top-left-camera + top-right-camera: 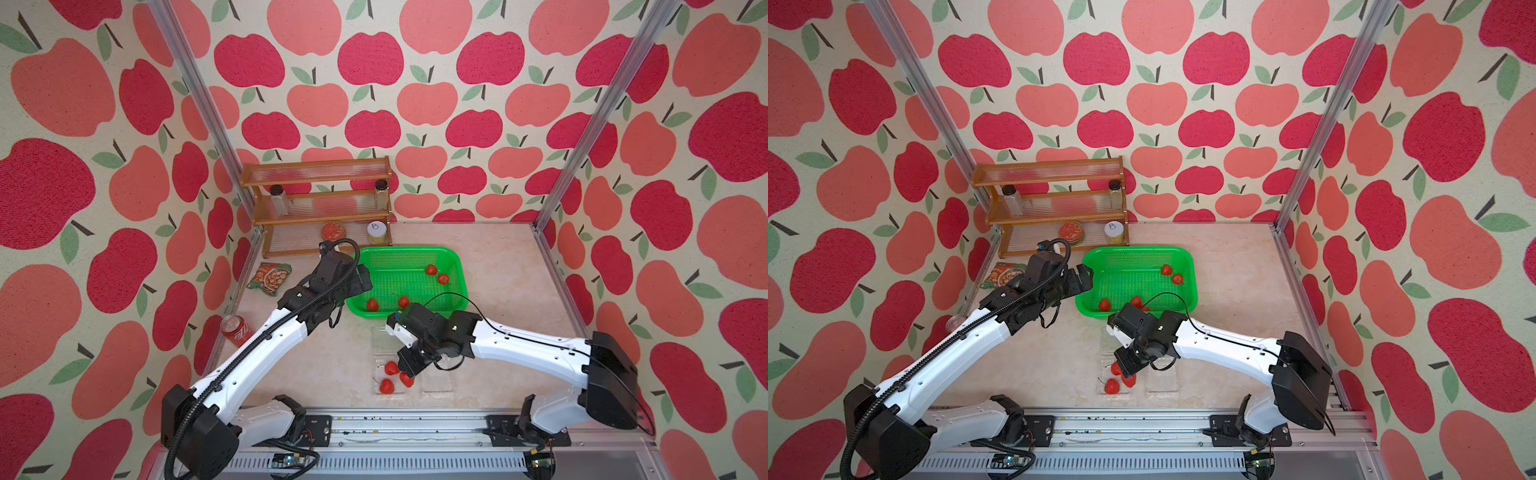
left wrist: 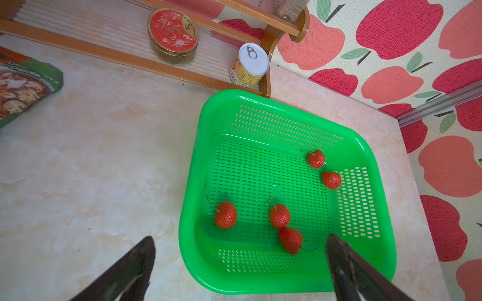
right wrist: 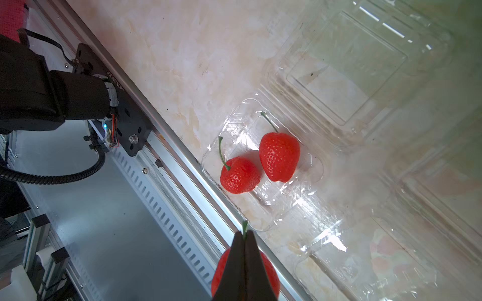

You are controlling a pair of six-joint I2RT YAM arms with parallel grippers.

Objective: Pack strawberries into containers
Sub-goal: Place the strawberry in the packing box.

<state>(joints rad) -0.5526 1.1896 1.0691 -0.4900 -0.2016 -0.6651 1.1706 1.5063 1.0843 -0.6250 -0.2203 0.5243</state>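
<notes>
Pale table (image 1: 519, 270) (apple walls (image 1: 374, 62) around) holds a green basket (image 1: 409, 250); left gripper (image 2: 240, 238) gapes over its edge; right gripper (image 3: 244, 234) pinches a strawberry (image 3: 272, 276) nearby.

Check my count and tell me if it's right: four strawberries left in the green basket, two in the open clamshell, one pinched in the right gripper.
Not quite: five strawberries lie in the green basket, not four, as the left wrist view shows. The rest stands: two in the open clamshell, one pinched by its stem in the right gripper.
</notes>
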